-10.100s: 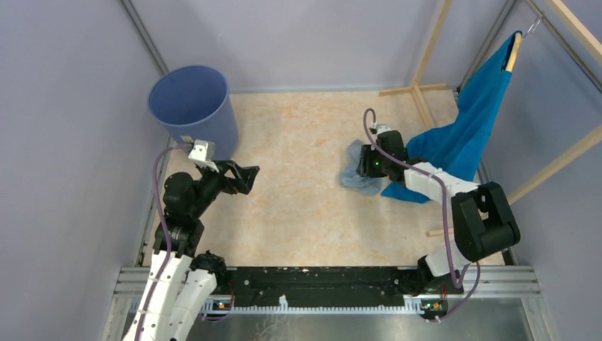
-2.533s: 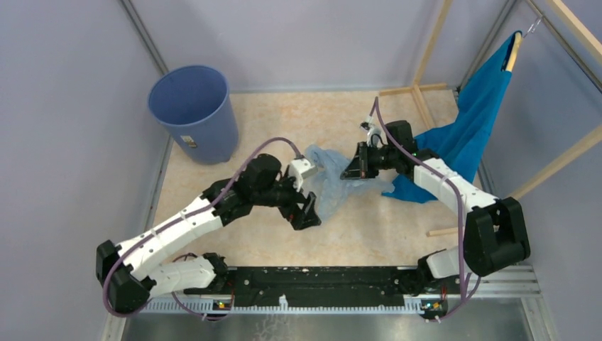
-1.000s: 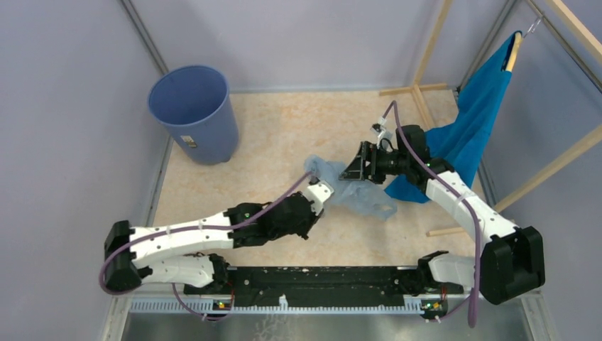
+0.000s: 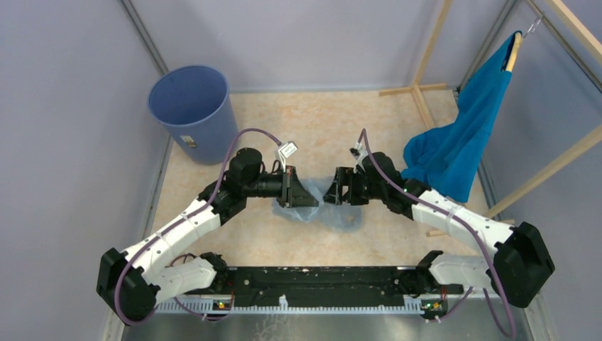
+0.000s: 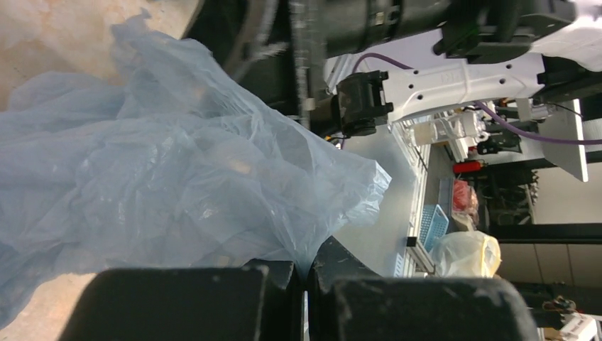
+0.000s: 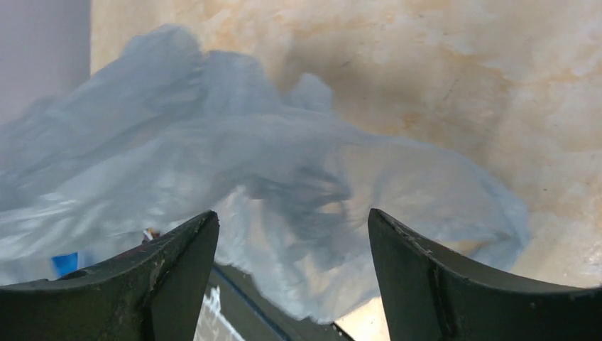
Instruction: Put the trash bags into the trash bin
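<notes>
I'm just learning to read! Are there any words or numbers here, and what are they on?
No text here can be read.
The pale label on the trash bin: too small to read.

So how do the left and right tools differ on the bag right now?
The left tool is shut; the right tool is wide open. The left pinches the bag; the right grips nothing, the bag lying ahead of it. Both face each other well above the table.
</notes>
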Tool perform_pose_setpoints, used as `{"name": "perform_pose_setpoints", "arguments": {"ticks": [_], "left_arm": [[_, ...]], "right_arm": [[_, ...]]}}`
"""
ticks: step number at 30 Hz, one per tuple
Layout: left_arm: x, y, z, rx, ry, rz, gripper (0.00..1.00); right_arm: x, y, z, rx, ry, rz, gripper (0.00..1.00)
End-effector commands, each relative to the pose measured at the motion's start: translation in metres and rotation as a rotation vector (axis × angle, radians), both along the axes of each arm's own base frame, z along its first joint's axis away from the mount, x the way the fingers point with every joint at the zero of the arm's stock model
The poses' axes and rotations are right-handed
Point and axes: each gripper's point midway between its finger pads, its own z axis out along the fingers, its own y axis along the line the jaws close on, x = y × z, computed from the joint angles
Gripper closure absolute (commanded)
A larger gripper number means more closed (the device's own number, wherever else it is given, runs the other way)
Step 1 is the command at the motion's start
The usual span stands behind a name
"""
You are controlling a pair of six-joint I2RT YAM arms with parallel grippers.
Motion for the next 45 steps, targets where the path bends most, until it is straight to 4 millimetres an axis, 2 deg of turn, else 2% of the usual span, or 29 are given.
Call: {"name": "perform_pose_setpoints", "arguments": {"ticks": [1, 2, 4, 5, 8, 9, 10, 13, 16, 22, 24, 29, 34, 38, 40, 45], "left_arm": [[-0.004, -0.004, 0.016, -0.071, -0.003, -0.039, 1.00], [-0.004, -0.003, 0.017, -0.070, -0.004, -0.036, 1.00], [-0.002, -0.001, 0.013, -0.047, -0.004, -0.020, 1.00], [-0.001, 0.000, 0.011, -0.032, -0.011, -0.008, 0.94], [0.008, 0.007, 0.010, 0.026, -0.057, 0.049, 0.57], [0.012, 0.011, 0.009, 0.049, -0.077, 0.081, 0.47], [0.016, 0.015, 0.009, 0.073, -0.105, 0.106, 0.38], [0.023, 0.028, 0.013, 0.126, -0.195, 0.160, 0.17], [0.022, 0.037, 0.018, 0.156, -0.252, 0.177, 0.03], [0.036, 0.081, 0.002, 0.357, -0.320, 0.351, 0.02], [0.035, 0.089, -0.002, 0.378, -0.330, 0.371, 0.02], [0.034, 0.090, -0.003, 0.373, -0.347, 0.371, 0.02], [0.028, 0.083, -0.006, 0.352, -0.399, 0.295, 0.02], [0.032, 0.090, -0.020, 0.457, -0.405, 0.309, 0.02], [0.035, 0.091, -0.022, 0.489, -0.422, 0.320, 0.02], [0.045, 0.084, -0.026, 0.515, -0.431, 0.329, 0.15]], "right_arm": [[0.030, 0.001, -0.004, 0.029, -0.037, -0.195, 0.24], [0.030, 0.003, -0.004, 0.046, -0.034, -0.198, 0.27], [0.031, 0.011, 0.002, 0.102, -0.045, -0.187, 0.39], [0.031, 0.013, 0.005, 0.118, -0.047, -0.185, 0.47], [0.031, 0.013, 0.009, 0.126, -0.049, -0.188, 0.80], [0.032, 0.012, 0.009, 0.118, -0.044, -0.197, 0.92], [0.033, 0.009, 0.008, 0.102, -0.034, -0.214, 1.00], [0.035, 0.004, 0.007, 0.074, -0.011, -0.234, 1.00], [0.037, 0.000, 0.004, 0.063, 0.014, -0.248, 1.00], [0.041, -0.003, 0.003, 0.097, 0.047, -0.246, 1.00], [0.042, -0.001, 0.005, 0.112, 0.048, -0.226, 1.00], [0.043, 0.002, 0.007, 0.120, 0.053, -0.194, 1.00], [0.043, 0.003, 0.004, 0.130, 0.068, -0.181, 1.00], [0.041, 0.004, 0.004, 0.141, 0.073, -0.173, 1.00], [0.042, 0.004, 0.003, 0.145, 0.075, -0.170, 1.00], [0.040, 0.008, 0.003, 0.158, 0.088, -0.149, 1.00]]}}
